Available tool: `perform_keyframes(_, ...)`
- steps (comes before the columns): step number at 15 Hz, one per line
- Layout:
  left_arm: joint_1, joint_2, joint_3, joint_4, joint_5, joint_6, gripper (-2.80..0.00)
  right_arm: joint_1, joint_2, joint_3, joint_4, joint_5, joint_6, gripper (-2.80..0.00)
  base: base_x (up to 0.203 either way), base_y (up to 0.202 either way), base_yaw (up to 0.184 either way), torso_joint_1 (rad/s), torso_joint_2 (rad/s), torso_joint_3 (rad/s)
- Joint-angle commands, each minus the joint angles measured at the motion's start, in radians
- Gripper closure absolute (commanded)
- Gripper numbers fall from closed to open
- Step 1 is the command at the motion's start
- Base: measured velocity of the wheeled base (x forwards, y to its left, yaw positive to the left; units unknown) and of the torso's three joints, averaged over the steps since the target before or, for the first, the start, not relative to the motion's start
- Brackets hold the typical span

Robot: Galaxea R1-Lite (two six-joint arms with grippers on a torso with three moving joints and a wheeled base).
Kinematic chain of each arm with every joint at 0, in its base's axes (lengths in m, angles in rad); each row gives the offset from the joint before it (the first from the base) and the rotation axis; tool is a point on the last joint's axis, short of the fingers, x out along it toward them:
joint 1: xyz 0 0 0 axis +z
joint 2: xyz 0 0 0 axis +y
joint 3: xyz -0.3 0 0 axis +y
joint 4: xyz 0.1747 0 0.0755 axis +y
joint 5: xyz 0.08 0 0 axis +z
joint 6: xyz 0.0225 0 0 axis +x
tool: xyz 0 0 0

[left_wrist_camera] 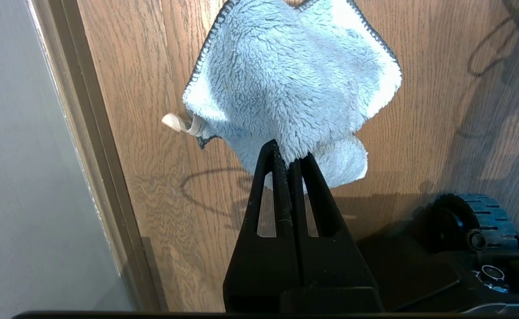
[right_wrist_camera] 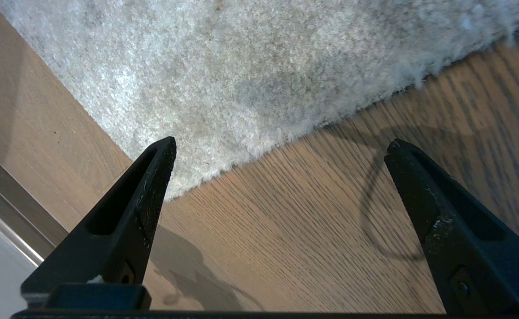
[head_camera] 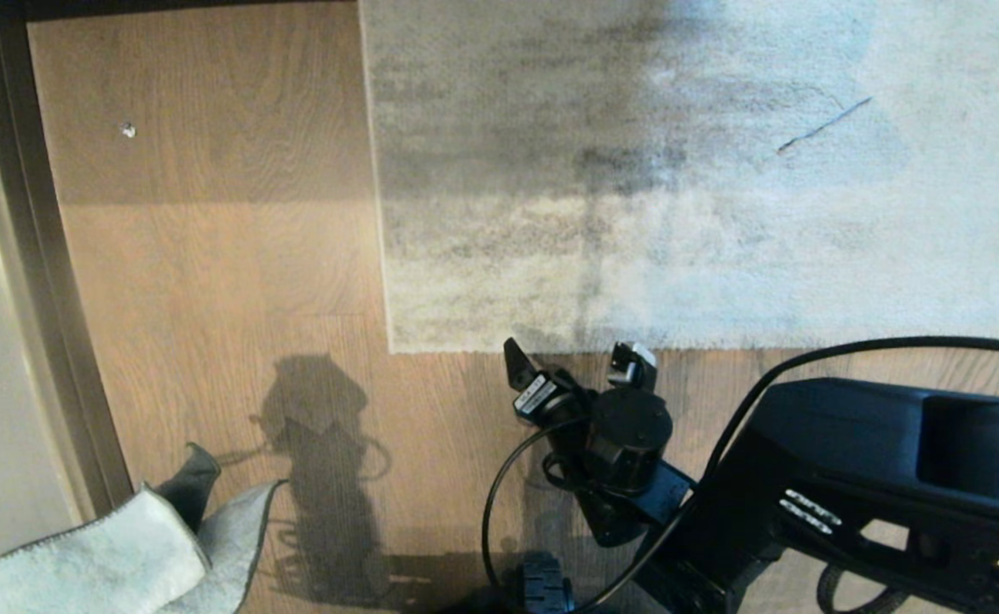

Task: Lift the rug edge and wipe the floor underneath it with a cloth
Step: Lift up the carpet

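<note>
Right gripper [head_camera: 580, 362] spread wide and holding nothing, poised over the floor [head_camera: 210, 281] just short of the rug edge [head_camera: 602, 345], fingertips [right_wrist_camera: 162, 155] apart with bare planks and the rug's straight edge between them. Rug lying flat, pale with darker grey smudges, corner near the gripper's left finger. Left gripper [left_wrist_camera: 289, 156] clenched on the cloth [left_wrist_camera: 295, 75], pinching a fold of it above the planks, close to the dark baseboard [head_camera: 48, 281]. In the head view, cloth [head_camera: 116, 554] hanging low at the robot's left, well apart from the rug.
</note>
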State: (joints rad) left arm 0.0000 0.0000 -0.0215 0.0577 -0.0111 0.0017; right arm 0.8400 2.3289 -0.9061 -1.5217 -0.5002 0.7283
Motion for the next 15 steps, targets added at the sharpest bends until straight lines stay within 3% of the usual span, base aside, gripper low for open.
perform_keyframes(1,0.000,0.000,0.000,0.001,0.000,0.000,0.00,0.001,0.014,-0.013,-0.048,-0.003,0.003,-2.80,0.000,0.000,0.000,0.000,0.00,0.000)
perform_keyframes(9,0.000,0.000,0.000,0.001,0.000,0.000,0.00,-0.006,0.065,-0.081,-0.048,-0.006,-0.013,-2.80,0.000,0.000,0.000,0.000,0.00,0.000)
perform_keyframes(15,0.000,0.000,0.000,0.001,0.000,0.000,0.00,-0.059,0.075,-0.134,-0.048,-0.005,-0.033,-2.80,0.000,0.000,0.000,0.000,0.00,0.000)
